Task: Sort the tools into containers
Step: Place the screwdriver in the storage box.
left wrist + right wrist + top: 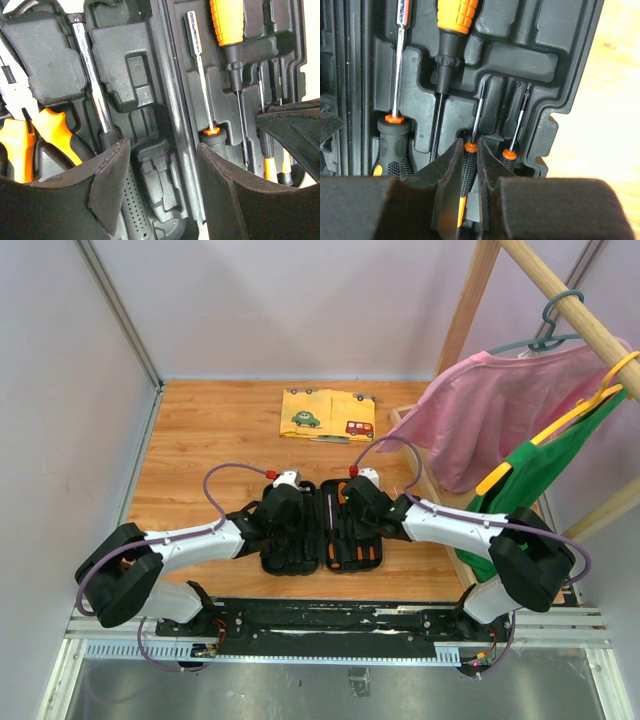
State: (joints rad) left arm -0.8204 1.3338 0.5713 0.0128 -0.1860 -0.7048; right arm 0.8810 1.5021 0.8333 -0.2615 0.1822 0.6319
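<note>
Over the open case (530,65) on the counter (200,440), both arms hover. The right pincer (470,155) is nearly closed, pinching the knurled handle of a small screwdriver (469,170) that lies in its slot in the right half, just beside a neighbour (509,155). The left pincer (161,150) stands about half open and holds nothing, above the hammer (92,80) in the left half. The step looks like seating this screwdriver, though I cannot tell whether it sits fully down. Next: press it home, part the fingers, lift straight up.

Black tool case (520,60); orange-and-black screwdrivers (451,30); yellow cloth (325,412), seemingly car-printed.
</note>
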